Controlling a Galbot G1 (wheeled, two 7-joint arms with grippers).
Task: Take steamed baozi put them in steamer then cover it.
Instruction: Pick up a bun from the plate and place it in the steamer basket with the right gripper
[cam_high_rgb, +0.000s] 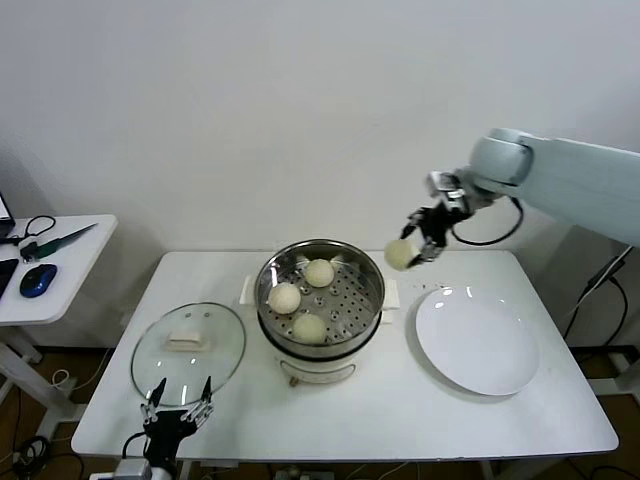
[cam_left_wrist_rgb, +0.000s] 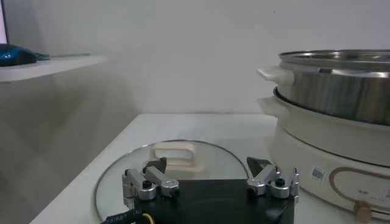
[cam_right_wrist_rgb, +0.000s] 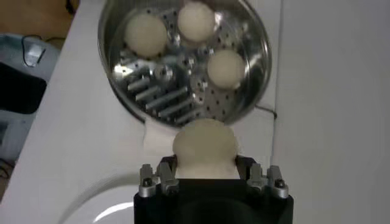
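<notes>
- Tabletop (cam_high_rgb: 350, 420): white, against a plain white wall; white plate (cam_high_rgb: 478, 340) on it; side table (cam_high_rgb: 55, 265) with a blue mouse (cam_high_rgb: 37, 280).
- Steamer (cam_high_rgb: 320, 305): mid-tabletop, three baozi (cam_high_rgb: 309, 328) inside; base label (cam_left_wrist_rgb: 317, 174) unreadable.
- Cover (cam_high_rgb: 188, 350): flat beside the steamer.
- Right gripper (cam_high_rgb: 418, 247): fingers clamp the fourth baozi (cam_high_rgb: 400, 254) (raised, beside the steamer rim).
- Left gripper (cam_high_rgb: 177, 412): fingers wide, over the cover's near edge.

The right gripper (cam_high_rgb: 412, 247) is raised with the arm stretched leftward, fingers clamped, while the left gripper (cam_high_rgb: 176, 411) rests low, fingers spread.

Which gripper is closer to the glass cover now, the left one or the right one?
Left. The left gripper hovers open at the near edge of the cover. The right gripper is far off, beyond the steamer, holding a baozi.
</notes>
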